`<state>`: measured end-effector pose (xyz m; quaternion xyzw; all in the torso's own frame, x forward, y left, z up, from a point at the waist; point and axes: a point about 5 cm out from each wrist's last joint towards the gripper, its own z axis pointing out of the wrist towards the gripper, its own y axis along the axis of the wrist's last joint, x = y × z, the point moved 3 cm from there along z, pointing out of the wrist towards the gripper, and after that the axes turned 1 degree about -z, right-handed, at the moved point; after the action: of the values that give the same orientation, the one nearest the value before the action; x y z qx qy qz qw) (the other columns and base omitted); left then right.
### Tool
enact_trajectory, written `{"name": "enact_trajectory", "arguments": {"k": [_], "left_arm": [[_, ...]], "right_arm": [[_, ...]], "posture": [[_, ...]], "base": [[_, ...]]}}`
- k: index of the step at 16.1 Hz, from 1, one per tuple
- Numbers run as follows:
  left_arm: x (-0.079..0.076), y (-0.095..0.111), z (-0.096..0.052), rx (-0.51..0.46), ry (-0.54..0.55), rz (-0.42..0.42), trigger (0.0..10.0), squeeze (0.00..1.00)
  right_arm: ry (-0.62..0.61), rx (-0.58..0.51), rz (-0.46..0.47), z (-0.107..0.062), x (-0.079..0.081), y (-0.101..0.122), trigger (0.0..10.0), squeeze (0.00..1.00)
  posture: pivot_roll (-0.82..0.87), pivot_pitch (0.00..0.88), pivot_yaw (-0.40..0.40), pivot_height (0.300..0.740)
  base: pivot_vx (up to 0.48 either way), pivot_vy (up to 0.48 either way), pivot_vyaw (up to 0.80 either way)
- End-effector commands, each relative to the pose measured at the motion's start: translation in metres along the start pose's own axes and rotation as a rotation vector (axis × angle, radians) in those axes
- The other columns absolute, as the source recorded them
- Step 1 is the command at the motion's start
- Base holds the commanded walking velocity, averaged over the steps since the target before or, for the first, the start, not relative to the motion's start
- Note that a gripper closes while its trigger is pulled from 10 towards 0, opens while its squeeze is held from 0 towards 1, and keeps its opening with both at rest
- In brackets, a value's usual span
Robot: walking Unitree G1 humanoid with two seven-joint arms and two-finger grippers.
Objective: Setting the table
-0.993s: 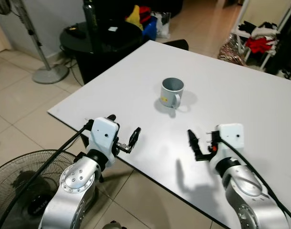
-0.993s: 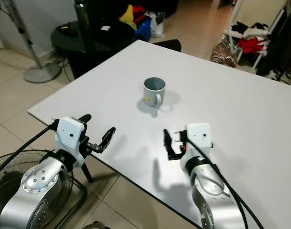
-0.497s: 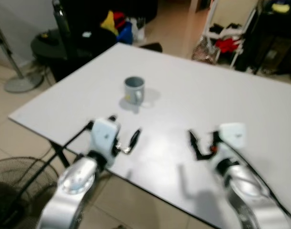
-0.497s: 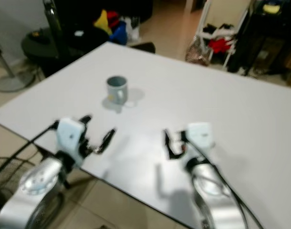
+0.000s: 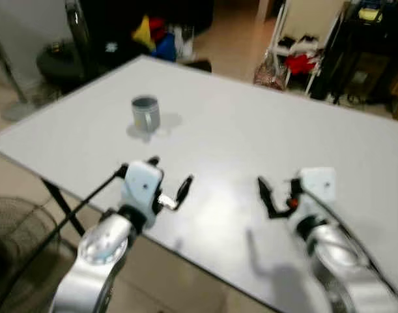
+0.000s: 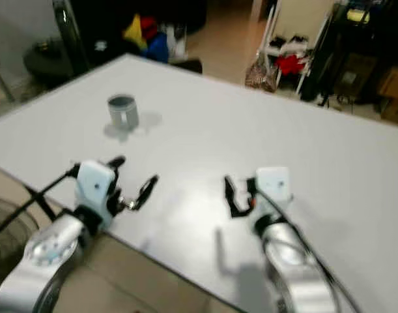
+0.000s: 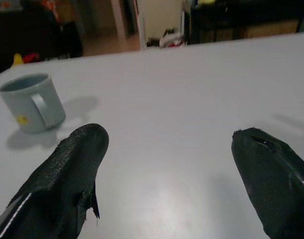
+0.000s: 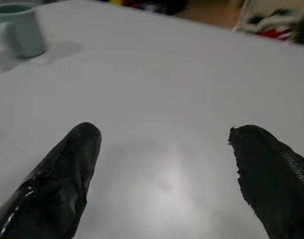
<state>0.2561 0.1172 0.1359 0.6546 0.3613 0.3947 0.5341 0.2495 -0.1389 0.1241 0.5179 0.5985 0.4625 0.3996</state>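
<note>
A grey-blue mug [image 5: 145, 112] with a small yellow mark stands upright on the white table [image 5: 251, 130], toward its far left, handle facing me. My left gripper [image 5: 169, 175] hovers open over the table's near edge, well short of the mug and to its right. My right gripper [image 5: 277, 195] is also open, low over the bare tabletop further right. In the left wrist view the mug [image 7: 32, 102] sits beyond the fingers [image 7: 72, 169]. The right wrist view has the mug [image 8: 20, 30] far off past its fingers [image 8: 67, 169]. Neither gripper holds anything.
The table's near edge runs diagonally under my left arm, with tiled floor and a floor fan [image 5: 6, 222] below it. Beyond the far left corner is a dark round side table [image 5: 62, 59]. A rack with clothes [image 5: 296, 49] and dark shelving [image 5: 368, 45] stand behind the table.
The whole picture has shifted: the camera has swung right and along the table, so the mug now lies further left and farther off. Both grippers stay open in the same pose.
</note>
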Motion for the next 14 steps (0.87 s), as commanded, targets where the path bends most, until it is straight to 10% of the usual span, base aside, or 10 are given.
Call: {"name": "enact_trajectory", "arguments": {"k": [1, 7, 8, 9, 14], "left_arm": [[0.0019, 0.004, 0.0011, -0.013, 0.004, 0.007, 10.0, 0.0], [-0.0001, 0.004, 0.0026, -0.009, -0.032, 0.011, 10.0, 0.0], [-0.0004, 0.0038, 0.0028, -0.008, -0.035, 0.007, 10.0, 0.0], [-0.0008, 0.0043, 0.0033, -0.01, -0.037, 0.005, 10.0, 0.0], [-0.0011, 0.0032, 0.0035, -0.006, -0.035, 0.01, 10.0, 0.0]], "right_arm": [[-0.009, -0.004, 0.002, 0.0001, -0.0028, 0.0025, 10.0, 0.0], [-0.019, 0.002, 0.0, -0.0027, -0.0048, 0.0005, 10.0, 0.02], [-0.006, -0.006, -0.018, -0.003, -0.0032, 0.002, 10.0, 0.78], [0.006, -0.01, -0.027, -0.0034, -0.0013, 0.0029, 10.0, 1.0], [0.002, -0.026, -0.039, -0.001, -0.0045, 0.0063, 10.0, 1.0]], "posture": [[0.1, 0.0, 0.032, 0.74], [0.09, 0.0, 0.058, 0.74], [0.09, 0.0, 0.058, 0.74], [0.09, 0.0, 0.059, 0.74], [0.09, 0.0, 0.051, 0.74]], "base": [[0.0, -0.412, 0.0], [0.0, -0.329, 0.0], [0.0, 0.0, 0.8], [0.0, 0.0, 0.8], [0.0, 0.0, 0.8]]}}
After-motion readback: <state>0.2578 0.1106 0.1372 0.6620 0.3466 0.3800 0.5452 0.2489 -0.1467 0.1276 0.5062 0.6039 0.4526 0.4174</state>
